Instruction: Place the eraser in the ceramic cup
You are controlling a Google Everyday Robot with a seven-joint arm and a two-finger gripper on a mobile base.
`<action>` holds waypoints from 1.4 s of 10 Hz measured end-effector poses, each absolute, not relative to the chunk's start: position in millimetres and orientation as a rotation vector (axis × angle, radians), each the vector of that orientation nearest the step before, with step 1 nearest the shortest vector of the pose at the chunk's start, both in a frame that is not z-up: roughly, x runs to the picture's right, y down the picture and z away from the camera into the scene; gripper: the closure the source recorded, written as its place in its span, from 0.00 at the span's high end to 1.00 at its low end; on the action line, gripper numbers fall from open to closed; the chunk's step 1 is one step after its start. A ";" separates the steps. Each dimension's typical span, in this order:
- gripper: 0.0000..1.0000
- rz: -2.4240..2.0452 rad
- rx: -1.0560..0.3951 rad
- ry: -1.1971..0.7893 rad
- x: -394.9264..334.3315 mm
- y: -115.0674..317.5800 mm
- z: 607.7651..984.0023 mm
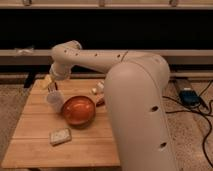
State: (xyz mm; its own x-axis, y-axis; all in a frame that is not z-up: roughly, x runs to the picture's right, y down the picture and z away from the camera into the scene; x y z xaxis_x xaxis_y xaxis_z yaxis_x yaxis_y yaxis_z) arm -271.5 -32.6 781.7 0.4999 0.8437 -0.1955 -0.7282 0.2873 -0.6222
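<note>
**Eraser for the cup: a light, stiff block that must go in end-first**

Camera view: the wooden table [35, 150] fills the lower left, with the robot's thick white arm [135, 105] sweeping from the near right to the far left corner. The gripper [55, 84] points down there, directly above the ceramic cup [55, 100]. The cup stands upright just left of the orange bowl [78, 110], nearly touching its rim. Whether the gripper is clamped or loose cannot be told.

Whether the thin dark shape at the gripper's tip, just above the cup's mouth, is the eraser or part of the gripper cannot be made out. No black block shows lying on the wood. A pale speckled block [60, 136] lies flat near the front, well apart from the cup.

By judgement, the eraser is light and stiff. Its surface is probably grippy rather than slippery, and it should not break if dropped. The best hold is across its narrow width near one end, so the long side hangs down and enters the small mouth end-first. The cup is the delicate part: it is hard, breakable and easy to tip, so a sideways nudge from the block or the gripper could knock it against the bowl.
</note>
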 end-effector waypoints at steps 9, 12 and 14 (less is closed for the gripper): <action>0.80 0.861 -0.681 -0.191 -369.2 -71.9 839.0; 0.80 0.846 -0.659 -0.124 -373.6 -71.1 877.8; 0.80 0.843 -0.651 -0.096 -382.0 -67.7 896.3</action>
State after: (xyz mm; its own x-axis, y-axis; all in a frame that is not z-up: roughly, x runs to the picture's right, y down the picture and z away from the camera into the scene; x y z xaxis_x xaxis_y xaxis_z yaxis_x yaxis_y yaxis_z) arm -382.0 -67.7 896.3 0.6730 0.7196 -0.1709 -0.6631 0.4846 -0.5704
